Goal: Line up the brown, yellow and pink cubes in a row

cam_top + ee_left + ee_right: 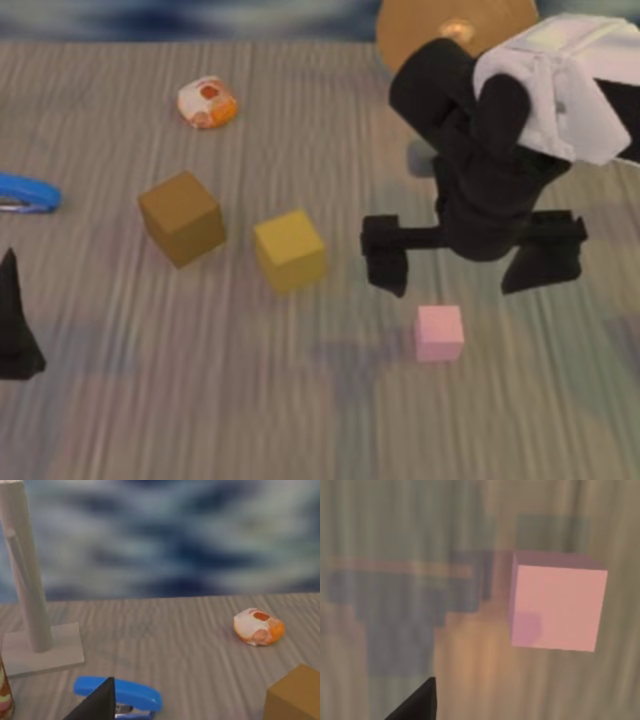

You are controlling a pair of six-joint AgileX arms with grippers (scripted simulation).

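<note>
Pink cube (439, 333) lies on the counter (300, 400), right of the yellow cube (290, 250) and brown cube (181, 217). Your right gripper (470, 262) hovers above it, fingers spread open; you cannot tell the left gripper's (17, 320) finger state.

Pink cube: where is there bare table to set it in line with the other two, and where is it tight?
Bare table lies right of the yellow cube, under the open right gripper, and all along the near edge below the pink cube. Crowded: the far left, with the brown cube, orange-white packet, blue stapler and parked left gripper.
</note>
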